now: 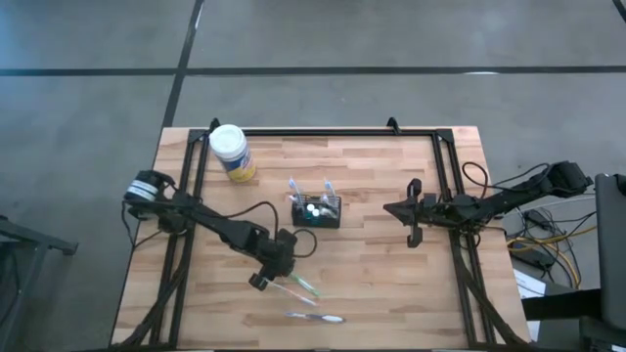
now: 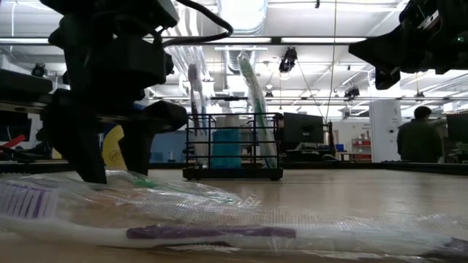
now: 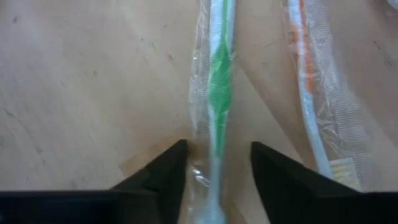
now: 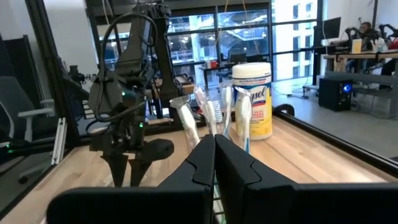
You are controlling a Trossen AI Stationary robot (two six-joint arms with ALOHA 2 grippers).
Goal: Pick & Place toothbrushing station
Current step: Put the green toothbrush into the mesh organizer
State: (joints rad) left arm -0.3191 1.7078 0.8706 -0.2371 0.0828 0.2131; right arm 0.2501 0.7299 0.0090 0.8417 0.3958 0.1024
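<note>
**Low view: wrapped brushes before the caddy**

The toothbrushing station (image 2: 232, 146), a dark wire caddy, is seen standing upright on the wooden table (image 2: 365, 193). A blue object (image 2: 226, 148) is held inside it, and several wrapped toothbrushes (image 2: 256, 95) rise from it, one white-headed, one green.

In front of the caddy, nearest the camera, a wrapped purple-handled toothbrush (image 2: 205, 233) is laid flat across the table.

To the left of the caddy and nearer, the left gripper (image 2: 113, 157) is lowered to the tabletop, its dark fingers (image 2: 80, 150) set apart over a plastic-wrapped item with green showing.

Above and right of the caddy, part of the right arm (image 2: 417, 40) is seen raised. Far behind, a person (image 2: 420, 139) is visible in the room.
</note>
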